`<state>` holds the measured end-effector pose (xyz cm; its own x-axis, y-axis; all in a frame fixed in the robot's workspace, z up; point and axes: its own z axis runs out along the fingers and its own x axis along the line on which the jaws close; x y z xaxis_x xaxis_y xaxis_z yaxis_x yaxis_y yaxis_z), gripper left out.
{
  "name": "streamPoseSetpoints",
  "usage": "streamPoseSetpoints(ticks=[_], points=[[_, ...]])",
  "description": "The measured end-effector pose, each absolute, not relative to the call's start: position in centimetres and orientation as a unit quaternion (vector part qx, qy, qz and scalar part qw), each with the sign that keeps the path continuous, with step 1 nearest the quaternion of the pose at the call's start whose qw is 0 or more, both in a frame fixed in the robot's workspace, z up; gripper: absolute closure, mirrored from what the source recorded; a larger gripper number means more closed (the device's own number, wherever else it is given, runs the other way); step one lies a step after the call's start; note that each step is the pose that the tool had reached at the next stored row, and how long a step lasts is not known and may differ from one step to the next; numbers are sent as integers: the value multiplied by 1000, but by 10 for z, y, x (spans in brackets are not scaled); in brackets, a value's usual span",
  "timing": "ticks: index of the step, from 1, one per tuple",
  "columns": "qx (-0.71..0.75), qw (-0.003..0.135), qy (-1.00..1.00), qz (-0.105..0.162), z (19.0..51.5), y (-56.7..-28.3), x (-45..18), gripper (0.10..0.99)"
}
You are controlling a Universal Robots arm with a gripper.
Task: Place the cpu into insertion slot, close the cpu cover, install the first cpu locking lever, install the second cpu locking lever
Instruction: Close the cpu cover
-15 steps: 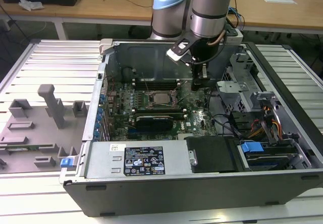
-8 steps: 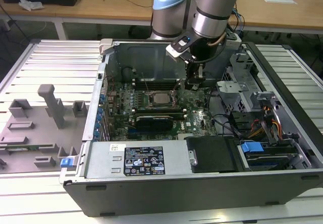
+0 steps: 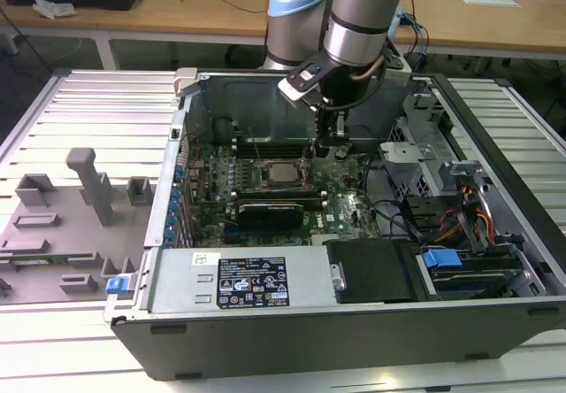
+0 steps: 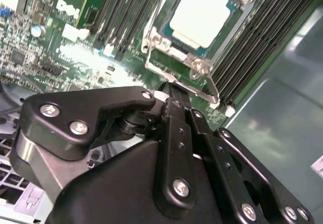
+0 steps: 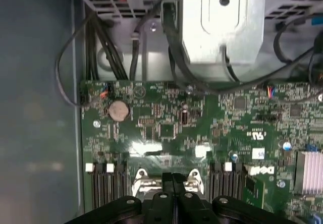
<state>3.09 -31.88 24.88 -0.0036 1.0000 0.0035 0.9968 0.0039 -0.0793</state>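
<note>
Black hand (image 4: 170,90) pinched together at the edge of the thin grey metal cpu cover (image 4: 166,45).
I risk slipping and scraping the pale silver square cpu (image 4: 202,12).

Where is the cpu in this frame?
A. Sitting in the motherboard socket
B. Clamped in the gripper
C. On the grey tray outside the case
A: the cpu lies in the socket, pale top up, apart from the gripper beside it.

cpu (image 4: 202,14) cut by picture edge; cpu cover (image 4: 174,72) partly behind end effector (image 4: 170,89)
</note>
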Motion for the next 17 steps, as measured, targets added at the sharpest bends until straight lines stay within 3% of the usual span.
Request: streamPoseSetpoints(ticks=[9, 12, 13, 14, 17], points=[[-705, 24, -708, 22, 249, -317, 9, 980], [-706, 12, -708, 11, 248, -317, 1, 980], [-706, -1, -709, -2, 246, -317, -12, 980], [-706, -4, -708, -6, 242, -317, -21, 980], [-706, -4, -708, -6, 234, -317, -36, 980]])
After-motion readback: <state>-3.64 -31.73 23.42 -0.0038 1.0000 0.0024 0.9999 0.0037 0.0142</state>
